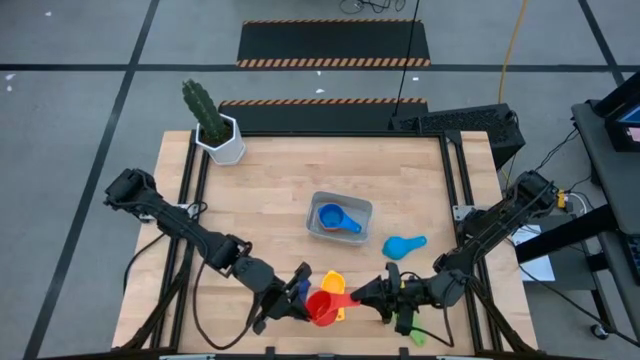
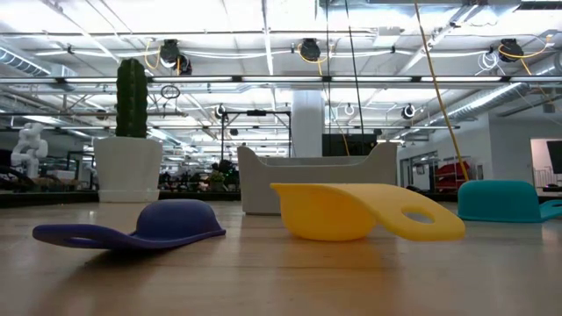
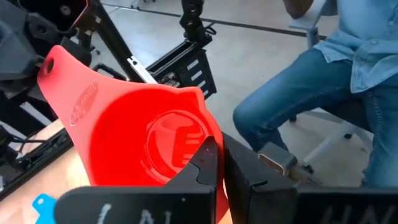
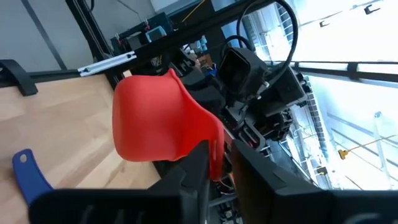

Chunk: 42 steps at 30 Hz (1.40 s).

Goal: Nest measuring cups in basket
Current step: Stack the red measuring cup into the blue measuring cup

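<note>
Both grippers are shut on the red cup (image 1: 322, 308), which is held near the table's near edge between my left gripper (image 1: 300, 298) and my right gripper (image 1: 358, 296). The pale grey-blue basket (image 1: 340, 217) stands mid-table with the blue cup (image 1: 333, 218) lying in it. The light blue cup (image 1: 403, 245) sits bowl down to the basket's right. A yellow cup (image 2: 351, 211) rests bowl up and a navy cup (image 2: 132, 228) bowl down on the wood. The green cup (image 1: 408, 325) shows partly under the right arm. My left gripper (image 3: 222, 155) holds the red cup by its bowl rim (image 3: 219, 140), opposite the handle. One finger (image 3: 205, 165) is inside the bowl and one outside. The handle (image 3: 59, 68) points away from the fingers. My right gripper (image 4: 217, 155) pinches the free end of the red cup's handle (image 4: 214, 140) between its two fingers, coming level from the table's right. The bowl (image 4: 149, 124) sticks out beyond the fingertips, above the table.
The white hexagonal cactus pot (image 1: 222, 140) stands at the far left corner. A seated person in jeans (image 3: 298, 106) is beyond the table's edge. Bare wood lies between the basket and the pot.
</note>
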### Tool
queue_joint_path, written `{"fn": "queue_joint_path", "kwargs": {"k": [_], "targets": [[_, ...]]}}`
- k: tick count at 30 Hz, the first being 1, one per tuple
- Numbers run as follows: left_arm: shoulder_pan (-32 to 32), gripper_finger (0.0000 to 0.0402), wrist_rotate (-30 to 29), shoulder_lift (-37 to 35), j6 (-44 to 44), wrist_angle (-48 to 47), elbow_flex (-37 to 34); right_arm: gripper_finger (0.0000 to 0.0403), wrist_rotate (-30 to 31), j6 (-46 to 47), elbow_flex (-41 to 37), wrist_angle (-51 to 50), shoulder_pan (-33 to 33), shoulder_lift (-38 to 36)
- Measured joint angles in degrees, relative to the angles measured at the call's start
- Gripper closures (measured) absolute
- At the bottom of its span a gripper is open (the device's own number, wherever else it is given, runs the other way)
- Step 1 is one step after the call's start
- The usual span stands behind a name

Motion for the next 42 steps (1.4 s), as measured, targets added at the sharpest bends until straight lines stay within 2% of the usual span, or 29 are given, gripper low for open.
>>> {"fn": "queue_joint_path", "kwargs": {"k": [8,14,17,20,26,30,35,42], "targets": [[0.1,0.0370,-0.1,0.0,-0.5,-0.5,0.0,0.0395,0.0,1.3,0.0,-0.2,0.0,0.0],[0.5,0.0354,-5.2,0.0,-6.3,-1.5,0.0,0.0400,1.7,1.3,0.0,-0.8,0.0,0.0],[0.7,0.0317,-9.5,-0.1,-10.2,-2.5,0.0,0.0401,5.2,1.3,0.0,-0.9,0.1,0.0],[0.3,0.0262,-15.1,-0.6,-11.2,-2.9,0.0,0.0401,9.0,1.0,0.0,-2.1,0.3,0.0],[-0.8,0.0159,-25.9,-2.8,-12.3,-4.9,0.1,0.0402,9.9,2.3,0.0,-5.8,0.2,0.0],[-1.4,0.0119,-29.4,-6.2,-13.7,-8.3,0.1,0.0402,16.3,5.7,0.0,-10.7,0.0,0.0],[-1.1,0.0107,-33.4,-10.8,-16.6,-12.0,0.1,0.0402,25.6,6.6,0.0,-19.3,-1.9,0.0],[1.7,0.0129,-35.0,-11.9,-17.2,-16.7,0.1,0.0403,27.4,8.9,0.0,-28.2,-7.7,0.0]]}}
